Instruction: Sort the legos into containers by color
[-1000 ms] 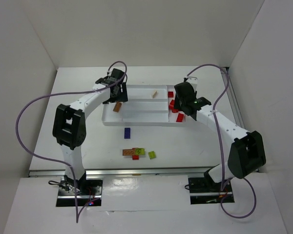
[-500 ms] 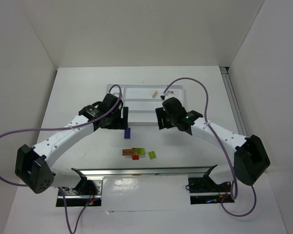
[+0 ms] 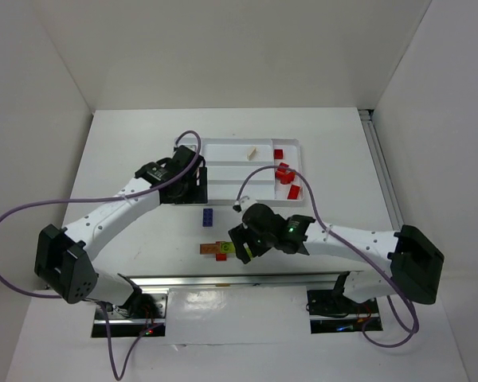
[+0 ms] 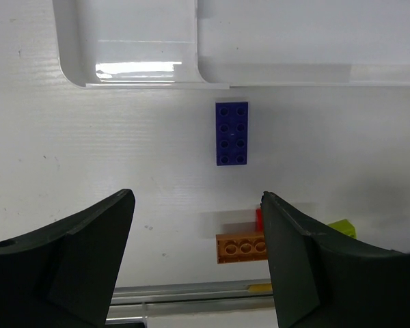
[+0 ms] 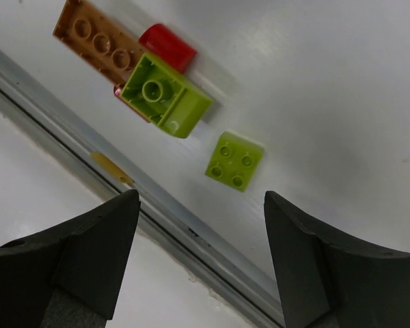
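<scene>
Only the right wrist view properly caught the small lime green square plastic plate (image 5: 234, 160), lying on the white worktop (image 5: 328, 82) just ahead of the right hand (image 5: 198, 201), fingers spread; overhead, the arm (image 3: 342, 237) mostly covered it.

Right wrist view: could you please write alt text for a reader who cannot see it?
The right tool hangs open above a lime green plate on the white table. Beside it, a lime green brick, an orange-brown plate and a red piece lie clustered together.
</scene>
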Controlling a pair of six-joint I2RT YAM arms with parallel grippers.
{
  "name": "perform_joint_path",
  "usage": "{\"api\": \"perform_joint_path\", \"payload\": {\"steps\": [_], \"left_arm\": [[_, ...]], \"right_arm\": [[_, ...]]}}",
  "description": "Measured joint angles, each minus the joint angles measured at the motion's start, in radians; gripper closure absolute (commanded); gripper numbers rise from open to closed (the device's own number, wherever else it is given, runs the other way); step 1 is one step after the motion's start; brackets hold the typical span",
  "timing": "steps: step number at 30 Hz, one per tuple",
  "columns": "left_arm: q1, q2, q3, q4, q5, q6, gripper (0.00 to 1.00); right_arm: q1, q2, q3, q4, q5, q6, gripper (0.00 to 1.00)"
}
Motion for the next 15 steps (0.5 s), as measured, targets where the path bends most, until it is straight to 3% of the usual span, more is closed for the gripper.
{"api": "perform_joint_path", "payload": {"steps": [6,15], "left_arm": [[0.006,0.008,0.001,-0.009,-0.003,0.000,0.15],[0.012,0.008,0.008,-0.013,-0.005,0.000,0.15]], "right_arm": [[0.055,0.072,-0.020,0.033,0.049,0.079,0.36],[0.055,0.175,-0.023,0.042,0.175,0.142,0.37]]}}
